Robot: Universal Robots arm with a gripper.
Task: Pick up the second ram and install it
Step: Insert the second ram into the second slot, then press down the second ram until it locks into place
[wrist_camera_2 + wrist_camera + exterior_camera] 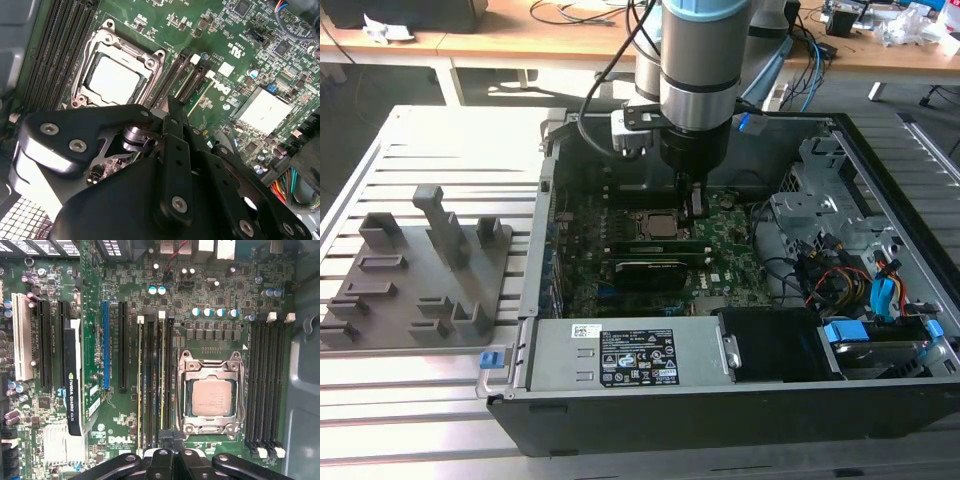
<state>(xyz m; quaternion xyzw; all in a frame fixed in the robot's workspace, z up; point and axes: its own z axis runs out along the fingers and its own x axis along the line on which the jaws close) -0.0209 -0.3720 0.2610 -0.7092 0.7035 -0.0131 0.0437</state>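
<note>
Arm reaches into open computer case [880, 180] on slatted bench [420, 410]; hand [696, 205] poised low over motherboard [125, 285], beside CPU socket [211, 397]. Fingertips meet above memory slots, pressed together on nothing, near top edge of second ram [162, 385], which stands upright in slot next to socket. Linkage hides stick's near end in both wrist views. Case walls crowd arm; grey holder block [420, 275] sits well apart on bench.
</note>
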